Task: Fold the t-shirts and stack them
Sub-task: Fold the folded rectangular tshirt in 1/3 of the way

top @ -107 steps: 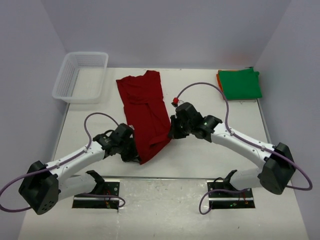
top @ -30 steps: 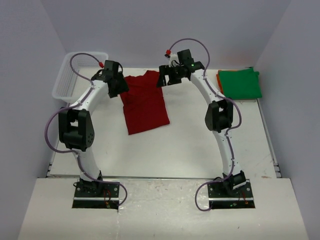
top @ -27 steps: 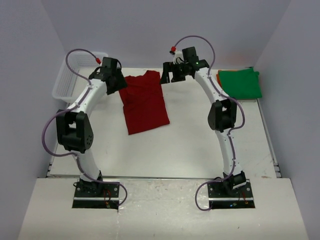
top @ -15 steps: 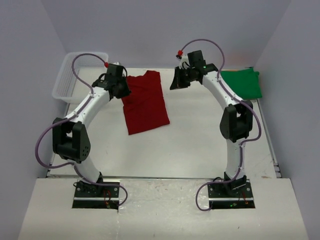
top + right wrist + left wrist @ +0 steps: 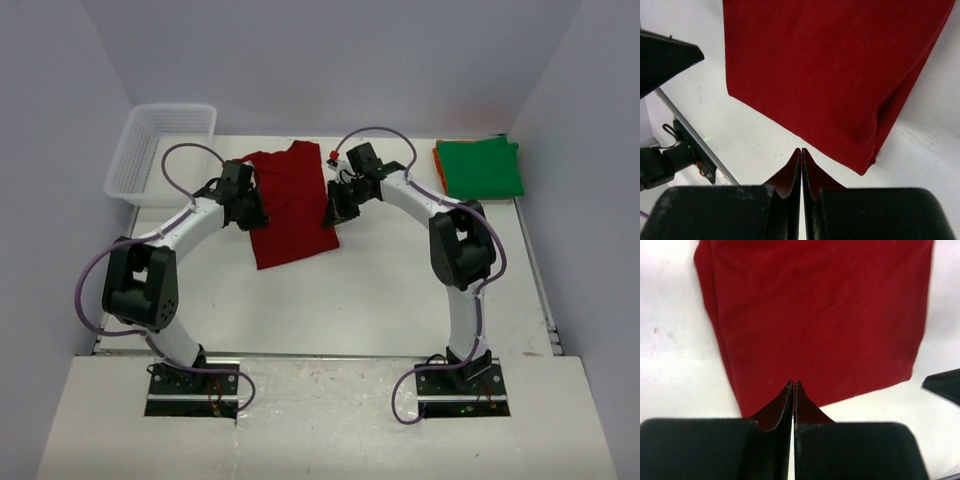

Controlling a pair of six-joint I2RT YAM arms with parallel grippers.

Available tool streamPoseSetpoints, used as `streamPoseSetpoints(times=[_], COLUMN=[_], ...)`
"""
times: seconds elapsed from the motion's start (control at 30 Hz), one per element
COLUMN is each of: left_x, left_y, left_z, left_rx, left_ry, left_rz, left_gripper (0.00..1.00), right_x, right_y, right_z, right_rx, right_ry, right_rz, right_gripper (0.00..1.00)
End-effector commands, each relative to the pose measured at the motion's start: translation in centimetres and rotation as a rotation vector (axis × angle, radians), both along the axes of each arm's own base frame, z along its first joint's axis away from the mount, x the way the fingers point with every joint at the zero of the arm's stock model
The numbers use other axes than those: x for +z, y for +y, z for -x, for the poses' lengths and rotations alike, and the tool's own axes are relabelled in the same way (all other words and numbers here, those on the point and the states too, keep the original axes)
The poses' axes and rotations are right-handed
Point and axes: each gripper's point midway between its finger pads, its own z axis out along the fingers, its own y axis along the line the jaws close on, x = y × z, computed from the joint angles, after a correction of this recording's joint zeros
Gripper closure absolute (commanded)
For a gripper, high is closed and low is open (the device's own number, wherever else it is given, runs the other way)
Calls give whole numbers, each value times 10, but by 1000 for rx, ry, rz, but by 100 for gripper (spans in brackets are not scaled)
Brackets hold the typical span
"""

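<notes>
Three t-shirts lie on a white table [image 5: 380, 290], seen from above, with two robot arms reaching in from the near edge. The dark red t-shirt [image 5: 290, 205] lies flat in the far half of the table, near its middle. It is folded into a long narrow panel that runs away from the arms at a slight slant. The bright green t-shirt [image 5: 482, 168] sits folded at the far right corner, on top of the orange t-shirt [image 5: 438, 158] — only a thin orange edge shows along its left side. A white mesh basket [image 5: 155, 198] stands at the far left corner, apart from the shirts.

Both arms bend inward to flank the red shirt. The left gripper [image 5: 792, 384] is at the shirt's left side, its two fingers pressed fully together. The tips sit over the cloth just inside its edge, and whether any fabric is caught between them cannot be told. The right gripper [image 5: 801, 151] is at the shirt's right side, its fingers likewise closed tight — the tips are over the cloth just inside its edge, holding nothing.
</notes>
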Motion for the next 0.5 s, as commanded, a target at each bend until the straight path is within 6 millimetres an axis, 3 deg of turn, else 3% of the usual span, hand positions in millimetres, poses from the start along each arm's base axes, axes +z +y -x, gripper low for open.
streamPoseSetpoints(times=[0.0,0.03,0.07,0.1,0.13,0.17,0.2,0.23,0.47], left_x=[16,27,26,11,10,21,6,14,-16], left_y=[-17,-18,-18,-17,-16,-16,-15,-13,4], left_z=[-42,-56,-62,-67,-82,-89,-92,-105,-133], left_rx=[-2,9,12,18,25,27,31,43,77], left_ry=[-92,-118,-115,-75,-80,-105,-62,-90,-51], left_rz=[47,47,39,18,2,3,-16,-26,-99], left_gripper=[100,100,100,100,100,100,100,100,100], right_x=[1,-2,-8,-10,-14,-18,-20,-21,-45], right_y=[10,10,11,12,13,13,13,14,10], right_z=[-9,-9,-10,-10,-11,-12,-13,-14,-13], right_rx=[9,11,10,12,10,8,8,9,-15], right_ry=[0,8,23,29,35,38,42,42,85], right_rz=[-64,-62,-56,-57,-57,-53,-53,-54,-12], right_gripper=[100,100,100,100,100,100,100,100,100])
